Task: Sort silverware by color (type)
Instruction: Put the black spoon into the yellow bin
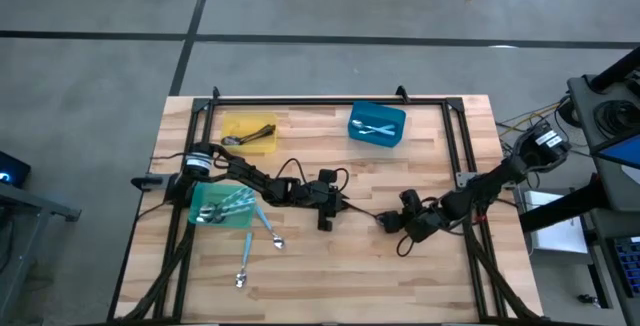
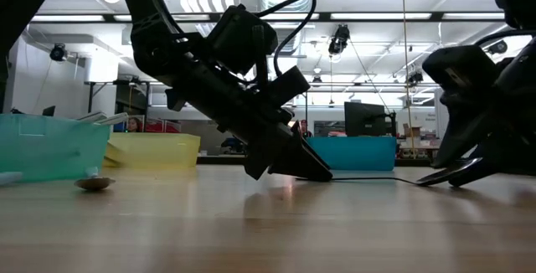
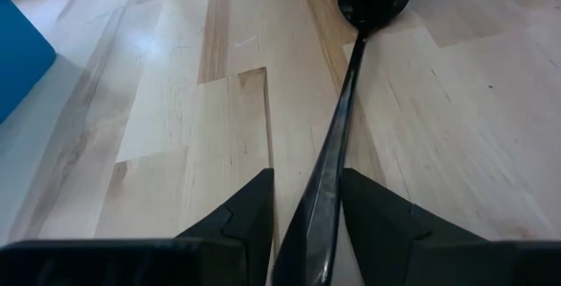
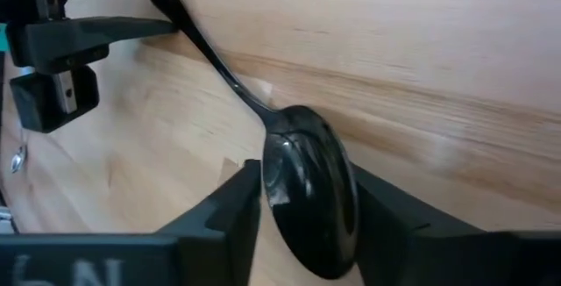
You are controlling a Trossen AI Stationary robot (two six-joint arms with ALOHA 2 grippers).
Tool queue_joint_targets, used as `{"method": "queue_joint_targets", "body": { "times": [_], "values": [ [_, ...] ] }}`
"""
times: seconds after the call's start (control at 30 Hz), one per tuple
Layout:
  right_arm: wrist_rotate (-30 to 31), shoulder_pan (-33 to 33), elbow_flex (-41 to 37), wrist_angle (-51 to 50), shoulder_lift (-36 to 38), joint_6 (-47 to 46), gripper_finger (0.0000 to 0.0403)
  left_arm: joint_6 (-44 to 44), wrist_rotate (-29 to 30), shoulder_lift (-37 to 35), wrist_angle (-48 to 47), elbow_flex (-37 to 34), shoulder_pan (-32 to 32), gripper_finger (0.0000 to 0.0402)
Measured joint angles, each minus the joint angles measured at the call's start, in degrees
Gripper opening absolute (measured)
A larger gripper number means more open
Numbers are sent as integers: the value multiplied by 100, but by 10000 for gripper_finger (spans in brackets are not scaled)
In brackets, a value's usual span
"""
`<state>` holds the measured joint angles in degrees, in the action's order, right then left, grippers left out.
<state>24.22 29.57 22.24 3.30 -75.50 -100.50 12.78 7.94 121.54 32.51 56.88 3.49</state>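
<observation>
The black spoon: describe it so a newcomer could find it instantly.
Start at the table centre, between the two arms. The black spoon lies there, handle between the left end effector fingers, bowl between the right end effector fingers. It is all black; the other loose spoons have light handles.

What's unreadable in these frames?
- Black spoon: handle end hidden between the left gripper fingers, left wrist view; a thin line only in the high view.
- Right gripper: spoon bowl sits between its fingers; contact unclear.
- Yellow bin contents: too small, high view.
- Green bin: left arm overlaps it.
</observation>
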Motion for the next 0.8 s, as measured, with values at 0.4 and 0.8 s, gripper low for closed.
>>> {"method": "queue_joint_targets", "body": {
  "times": [0.4, 0.8],
  "values": [
    [294, -1, -2, -8, 43, 439, 10, -36, 2, -58, -36, -4, 0, 115],
    [375, -397, 1350, -2636, 597, 2366, 9, 784, 34, -1224, -1276, -14, -46, 116]
  ]
}}
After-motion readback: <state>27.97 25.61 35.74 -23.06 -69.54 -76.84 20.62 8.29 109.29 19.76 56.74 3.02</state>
